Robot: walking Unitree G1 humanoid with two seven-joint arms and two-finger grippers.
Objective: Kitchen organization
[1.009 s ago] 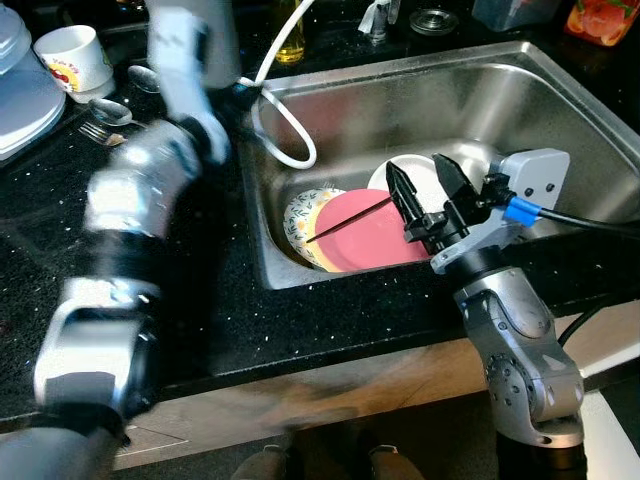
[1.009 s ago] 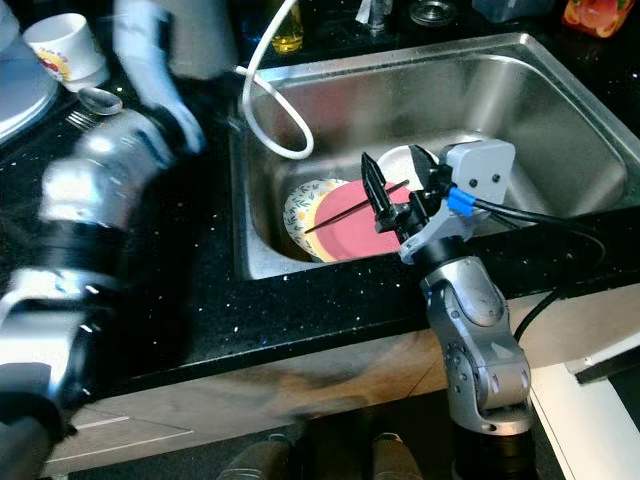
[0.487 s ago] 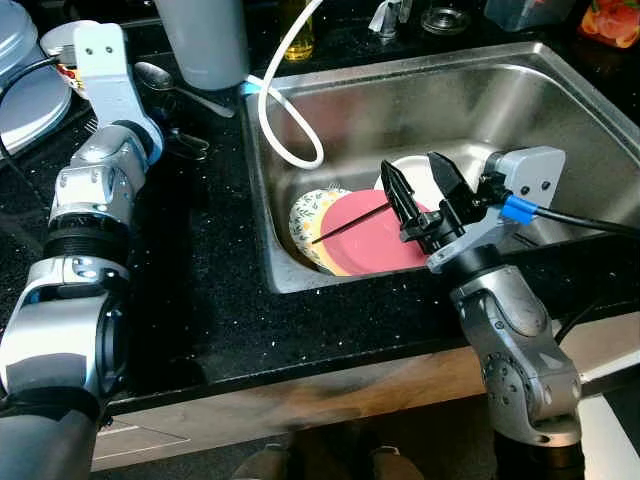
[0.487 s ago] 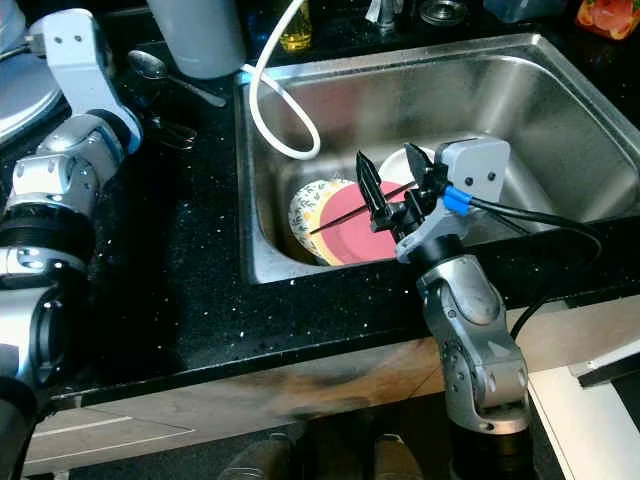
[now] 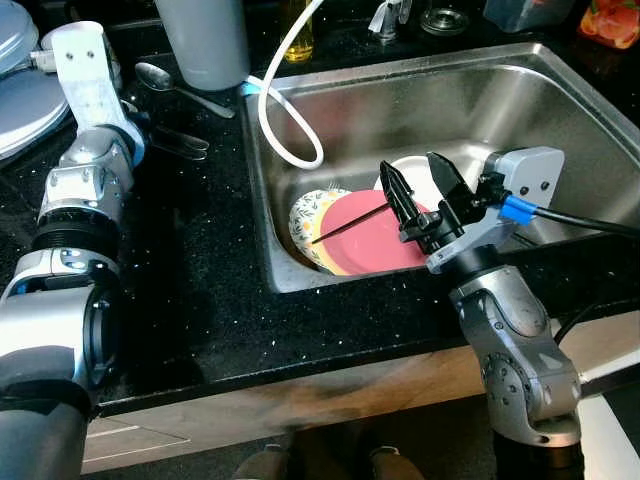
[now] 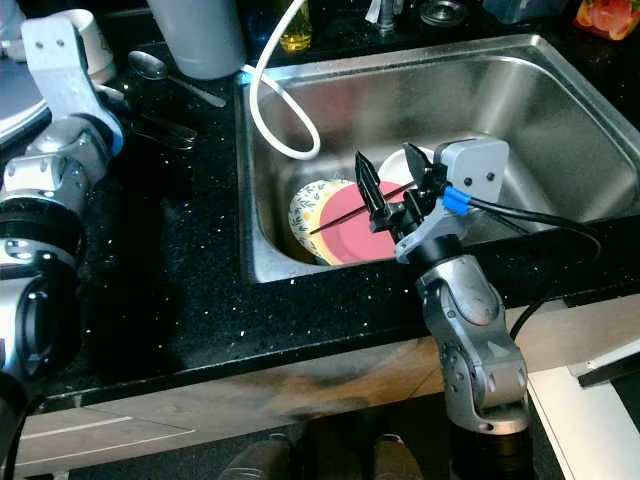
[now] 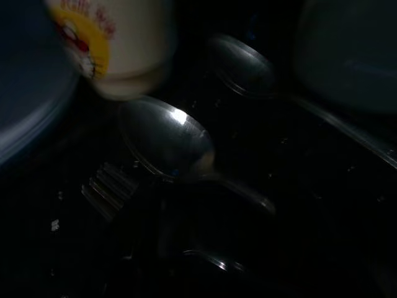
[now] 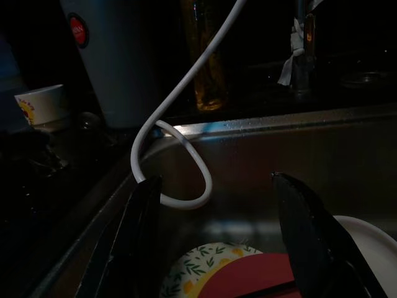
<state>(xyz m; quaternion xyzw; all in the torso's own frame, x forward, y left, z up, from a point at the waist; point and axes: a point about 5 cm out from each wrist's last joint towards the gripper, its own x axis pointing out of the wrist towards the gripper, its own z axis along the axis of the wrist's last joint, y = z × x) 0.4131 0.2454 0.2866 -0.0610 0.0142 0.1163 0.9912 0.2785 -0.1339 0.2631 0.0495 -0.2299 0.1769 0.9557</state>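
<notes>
Right gripper (image 5: pixel 428 188): it hangs over the near part of the sink, just above the plates. Its two black fingers are spread wide and hold nothing.

Pink plate (image 5: pixel 375 232): it lies on top of the pile in the sink, near the front wall. A thin dark stick (image 5: pixel 350 219), maybe a chopstick, lies across it.

Leaf plate (image 5: pixel 305 212): it has a green leaf pattern and peeks out from under the pink plate.

White plate (image 5: pixel 415 177): it sits behind the pink one, partly hidden by the gripper.

How the plates will handle: I think they are hard and smooth, may be wet and slippery, and could break if dropped. The best place to grab is the raised rim of the pink plate, one finger above and one below. The stick is light and may roll off first.

Sink (image 5: pixel 450 85): shiny steel, with a white hose (image 5: pixel 290 135) looping over its left edge.

Left gripper: it reaches over the black counter (image 5: pixel 190 280) to the left of the sink. I cannot tell if its fingers are open.

Spoons (image 7: pixel 167 139): two lie on the counter near a fork (image 7: pixel 108 189).

Cup (image 7: pixel 118 40): white with a picture on it, just behind the nearer spoon.

Tall grey tumbler (image 5: pixel 203 40): it stands at the back.
</notes>
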